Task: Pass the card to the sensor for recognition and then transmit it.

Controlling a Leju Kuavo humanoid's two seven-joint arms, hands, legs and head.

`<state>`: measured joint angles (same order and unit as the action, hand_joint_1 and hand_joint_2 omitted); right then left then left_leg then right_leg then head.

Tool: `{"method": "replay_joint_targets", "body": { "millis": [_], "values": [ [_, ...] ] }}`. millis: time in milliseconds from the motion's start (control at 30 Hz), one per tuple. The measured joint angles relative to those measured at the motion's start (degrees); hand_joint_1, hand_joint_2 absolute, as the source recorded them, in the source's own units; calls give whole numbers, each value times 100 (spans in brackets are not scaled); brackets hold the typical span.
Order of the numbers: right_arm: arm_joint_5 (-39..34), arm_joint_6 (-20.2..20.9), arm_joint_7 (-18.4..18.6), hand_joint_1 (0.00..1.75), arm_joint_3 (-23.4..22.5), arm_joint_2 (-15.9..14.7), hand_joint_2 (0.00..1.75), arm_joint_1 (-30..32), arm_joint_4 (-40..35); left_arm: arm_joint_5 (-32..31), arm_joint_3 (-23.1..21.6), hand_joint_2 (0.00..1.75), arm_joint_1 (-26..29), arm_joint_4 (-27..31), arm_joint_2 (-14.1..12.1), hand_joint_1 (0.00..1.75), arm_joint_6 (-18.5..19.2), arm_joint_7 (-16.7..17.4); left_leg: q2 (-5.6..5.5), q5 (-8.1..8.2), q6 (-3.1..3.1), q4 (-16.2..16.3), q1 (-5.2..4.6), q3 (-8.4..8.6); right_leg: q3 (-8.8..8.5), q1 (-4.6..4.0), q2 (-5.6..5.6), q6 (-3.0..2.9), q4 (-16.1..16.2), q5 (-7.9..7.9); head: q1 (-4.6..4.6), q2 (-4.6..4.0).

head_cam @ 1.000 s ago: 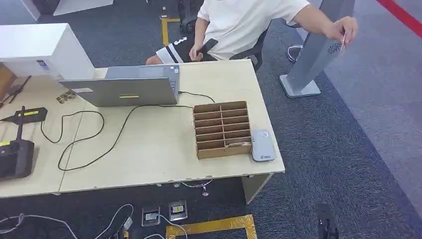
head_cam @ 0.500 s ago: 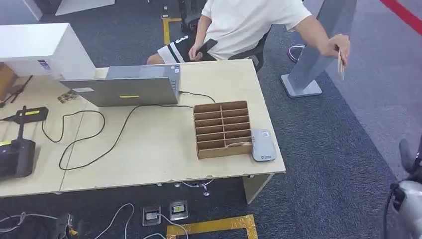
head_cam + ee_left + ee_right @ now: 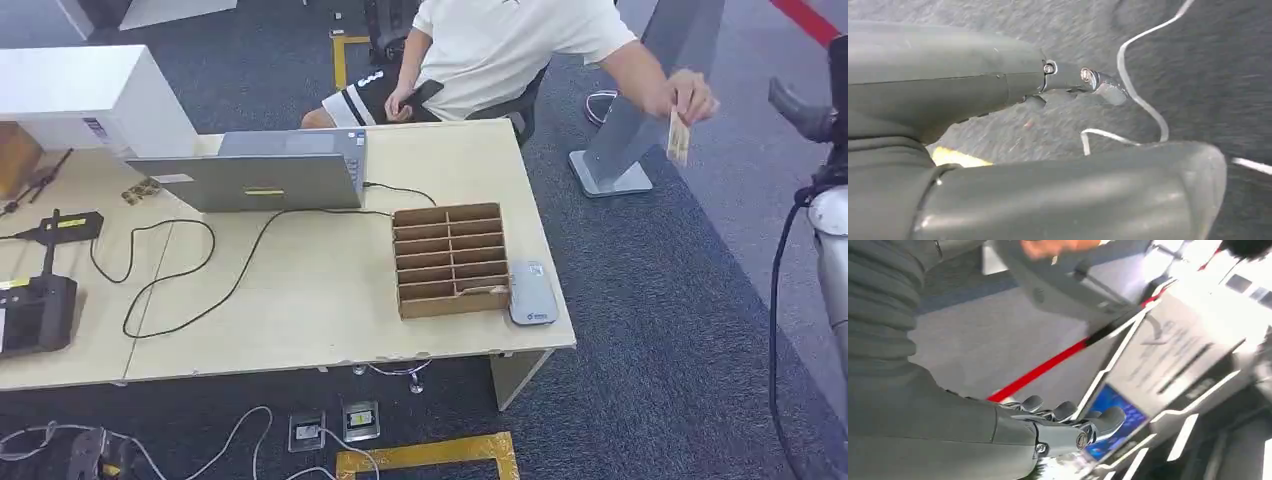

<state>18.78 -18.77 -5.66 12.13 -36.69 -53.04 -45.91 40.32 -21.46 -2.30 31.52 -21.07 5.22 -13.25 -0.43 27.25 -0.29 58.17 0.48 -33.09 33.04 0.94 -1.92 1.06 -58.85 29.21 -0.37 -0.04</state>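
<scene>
Head view: I see a person in a white shirt seated behind the tabletop, one arm stretched out to the side, their hand holding the card in the air beside a grey stand, well apart from the tabletop. On the tabletop sit an open laptop, a cardboard slotted organizer and, just beside it at the edge, a small grey sensor. My right robot hand rises at the far right edge, near the card but not touching it. Left wrist view: left robot hand hangs over dark carpet with white cables; fingers blurred, I cannot tell its state. Right wrist view: right robot hand empty, fingers apart and gently curled, a red barrier belt beyond.
</scene>
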Motion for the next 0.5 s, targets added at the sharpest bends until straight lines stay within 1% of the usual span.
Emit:
{"method": "replay_joint_targets", "body": {
  "millis": [33,100,167,233,300,333,433,500],
  "values": [
    [100,52,-5,0,28,66,175,-11,-181,-39,2,0,31,81,-31,0,0,-13,-7,0,0,0,0,-2,-1,0,-7,0,0,0,-7,0],
    [471,272,-227,0,135,144,175,-34,-495,-181,2,0,103,231,-94,0,0,-109,-7,-1,-1,0,0,-7,0,0,-8,-1,-1,1,-2,0],
    [1065,526,-483,0,314,240,175,-112,-777,-330,-2,0,150,354,-159,0,0,-218,-3,0,-1,0,0,-8,1,0,3,0,-2,0,-4,0],
    [1703,775,-588,0,561,369,175,-217,-1061,-422,-4,0,160,481,-247,0,2,-295,2,0,-1,0,1,-3,0,-1,7,-1,-1,0,-7,0],
    [2149,971,-579,0,805,509,175,-304,-1254,-452,-18,0,199,632,-354,0,2,-297,1,-1,-2,0,1,-3,-1,-2,4,-1,-2,0,0,0],
    [2277,1047,-544,0,944,611,175,-336,-1332,-426,-26,0,250,738,-420,0,2,-245,3,-2,-3,0,2,-1,0,-2,5,-1,-2,0,-4,0],
    [2430,1163,-492,0,1217,823,175,-352,-1464,-275,-72,0,392,1125,-671,0,2,-31,0,-4,-6,0,7,-1,1,-6,2,-1,-1,0,2,0],
    [2443,1178,-474,0,1338,907,175,-338,-1505,-203,-112,0,460,1318,-804,0,2,26,-3,-4,-6,0,7,-1,1,-6,0,-1,-1,0,-2,0]
  ]
}}
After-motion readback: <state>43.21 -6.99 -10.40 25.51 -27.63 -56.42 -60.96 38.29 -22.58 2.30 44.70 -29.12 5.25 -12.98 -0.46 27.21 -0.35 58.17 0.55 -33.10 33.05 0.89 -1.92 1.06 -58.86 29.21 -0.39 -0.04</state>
